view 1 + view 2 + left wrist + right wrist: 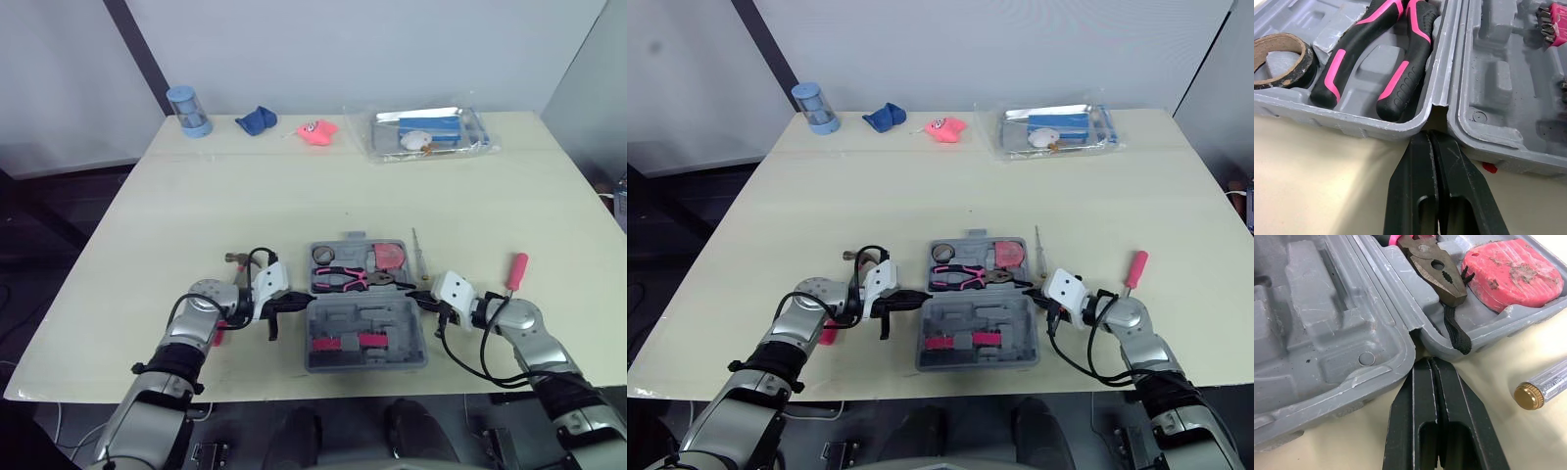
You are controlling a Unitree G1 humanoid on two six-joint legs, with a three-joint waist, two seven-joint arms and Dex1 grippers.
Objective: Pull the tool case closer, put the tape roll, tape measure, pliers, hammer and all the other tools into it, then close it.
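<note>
Currently we log left gripper (1430, 134) and right gripper (1429, 361) fingers pressed together, holding nothing, tips at opposite hinge ends of the open tool case (367, 318), seemingly touching it; pliers (1376, 54) inside.

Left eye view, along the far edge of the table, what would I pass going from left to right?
Blue cylindrical jar → blue cloth → pink toy → clear plastic package holding a blue and white item.
</note>
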